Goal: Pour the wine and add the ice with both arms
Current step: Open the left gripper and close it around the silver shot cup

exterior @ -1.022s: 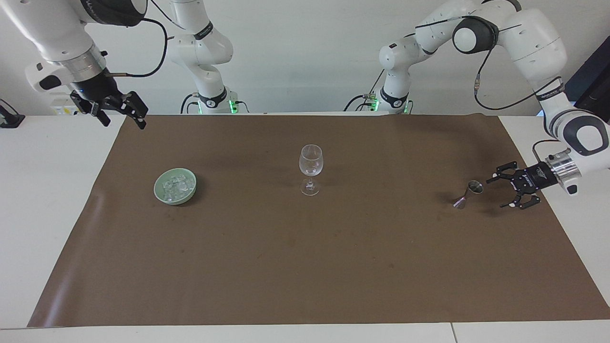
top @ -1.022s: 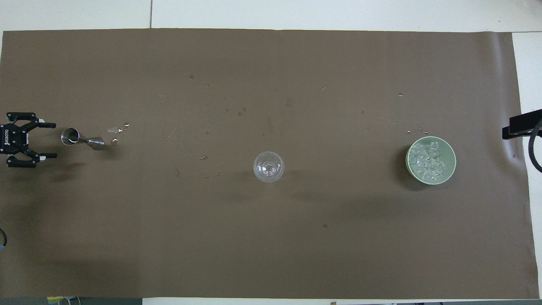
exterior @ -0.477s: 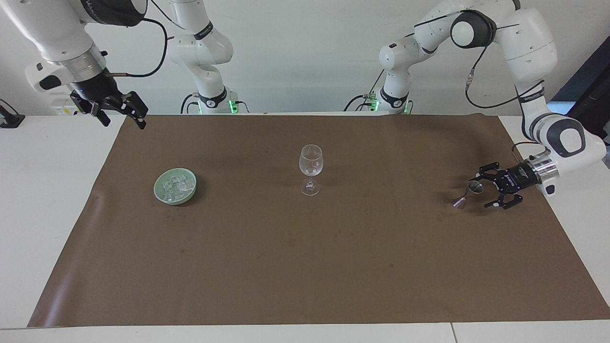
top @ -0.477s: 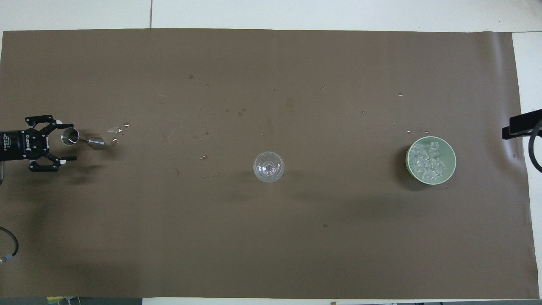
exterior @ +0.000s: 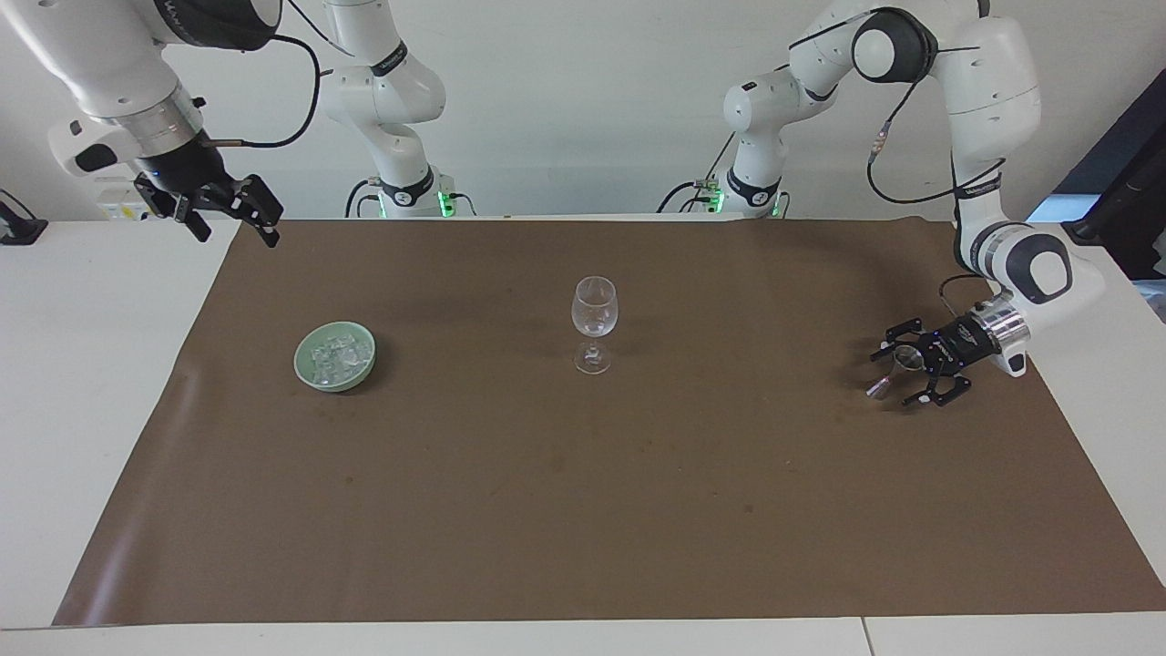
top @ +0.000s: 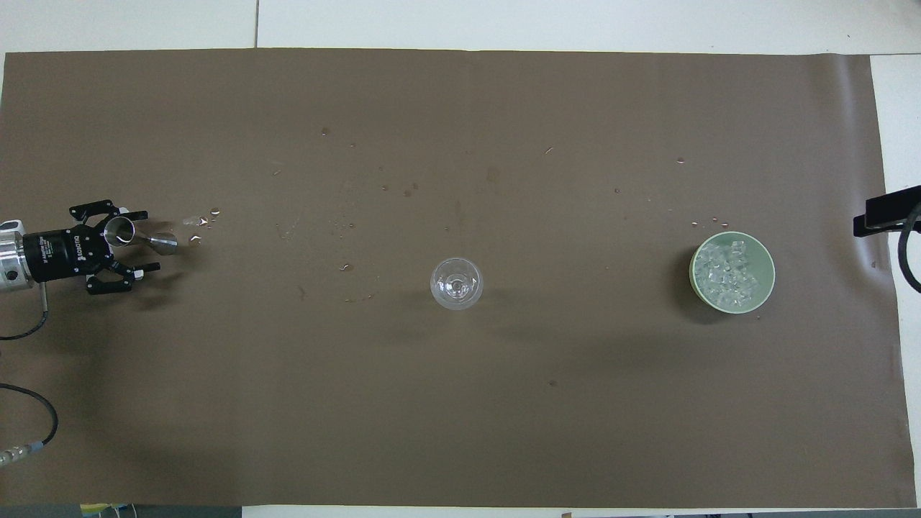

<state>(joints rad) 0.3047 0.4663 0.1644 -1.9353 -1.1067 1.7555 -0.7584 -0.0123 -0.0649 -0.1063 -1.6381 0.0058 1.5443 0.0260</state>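
Wine glass (exterior: 594, 323): upright at the middle of the brown mat (exterior: 583, 510); I cannot tell whether the clear bowl holds any liquid.
Jigger (top: 140, 237): a small metal measuring cup standing upright near the mat's edge at the left arm's end; long axis runs straight up, one open mouth facing up, the other cone down on the mat; a few droplets lie on the mat just past that cone.
Left gripper (exterior: 897, 375): low over the mat at the jigger, reaching in sideways from the left arm's end; fingers spread wide, one on each side of the jigger; whether they touch it I cannot tell.
Bowl (exterior: 335, 356): pale green, toward the right arm's end of the mat, level with the glass.
Ice (top: 728, 267): a heap of small clear cubes inside the bowl.
Right gripper (exterior: 239, 217): waits raised near the middle of the mat's edge at the right arm's end, fingers apart, holding nothing.
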